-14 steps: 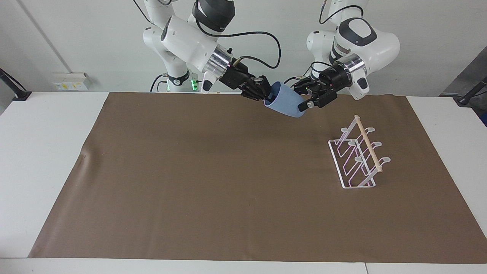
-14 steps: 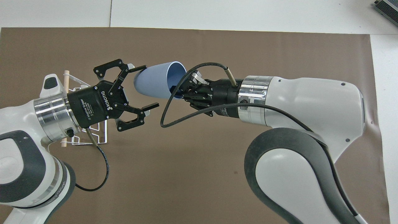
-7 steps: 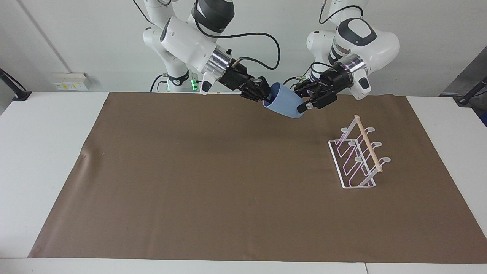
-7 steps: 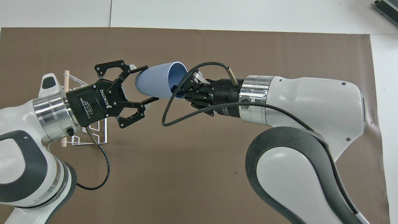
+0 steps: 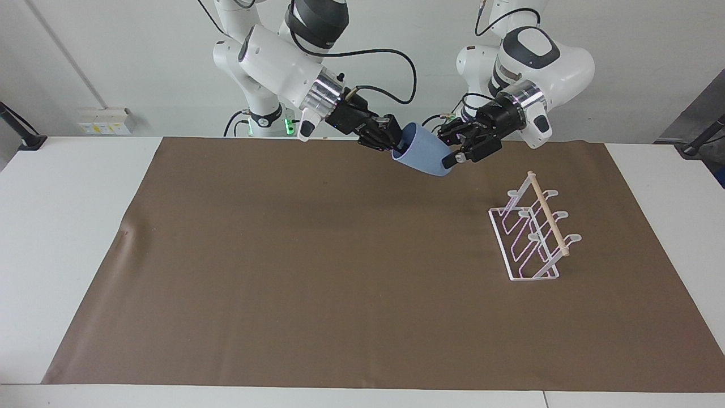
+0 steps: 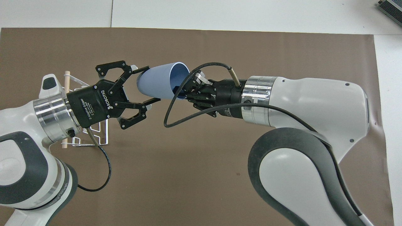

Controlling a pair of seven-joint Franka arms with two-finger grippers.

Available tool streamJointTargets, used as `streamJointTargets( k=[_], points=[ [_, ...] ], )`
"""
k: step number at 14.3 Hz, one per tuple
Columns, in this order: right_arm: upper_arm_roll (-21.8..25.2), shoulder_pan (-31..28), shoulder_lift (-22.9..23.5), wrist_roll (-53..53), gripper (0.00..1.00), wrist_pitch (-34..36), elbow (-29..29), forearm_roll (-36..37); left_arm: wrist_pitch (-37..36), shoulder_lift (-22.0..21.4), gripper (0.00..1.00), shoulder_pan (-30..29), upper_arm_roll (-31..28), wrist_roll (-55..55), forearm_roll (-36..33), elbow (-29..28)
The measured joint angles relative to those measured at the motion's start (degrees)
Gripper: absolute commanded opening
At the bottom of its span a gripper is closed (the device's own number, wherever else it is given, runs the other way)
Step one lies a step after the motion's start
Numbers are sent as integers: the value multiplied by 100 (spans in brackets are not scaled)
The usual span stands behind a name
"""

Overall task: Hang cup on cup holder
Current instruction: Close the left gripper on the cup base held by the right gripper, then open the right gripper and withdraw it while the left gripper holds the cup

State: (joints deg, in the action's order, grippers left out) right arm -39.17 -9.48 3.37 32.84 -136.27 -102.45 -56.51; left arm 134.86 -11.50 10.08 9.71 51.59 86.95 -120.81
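Two Franka arms: glossy white shells, dark grey joint bands, ribbed silver wrist flanges. Black linkage-type left gripper is marked "ROBOTIQ" in white; small screws are seen on its links. The right gripper is black. Black cables are looped along each wrist.

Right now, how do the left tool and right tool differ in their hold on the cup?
Grip spot: the left tool clamps the cup from outside at its narrow base end. The right tool pinches the rim wall, with one finger inside the mouth.
Spread: the left tool's fingers sit wide apart across the cup body. The right tool's fingers are almost together.
Shared: both hold the same cup, which lies tilted on its side in the air over the brown mat.
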Motion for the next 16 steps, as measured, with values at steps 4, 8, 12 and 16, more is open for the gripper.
streamJointTargets(
  k=[4, 8, 12, 16],
  points=[
    [10, -1, -1, 1, 100, -3, 28, 0, -1, 13, 0, 17, 19, 0, 0, -2],
    [22, -1, -1, 1, 100, -5, 33, 0, -1, 15, 0, 17, 14, -3, -47, -2],
    [69, -18, -3, -91, 100, -11, 48, 349, 8, 17, 0, 9, -22, -68, -567, -2],
    [407, -46, -12, -715, 100, -117, 72, 1295, 10, 27, 0, -87, -75, -98, -1181, -17]
  ],
)
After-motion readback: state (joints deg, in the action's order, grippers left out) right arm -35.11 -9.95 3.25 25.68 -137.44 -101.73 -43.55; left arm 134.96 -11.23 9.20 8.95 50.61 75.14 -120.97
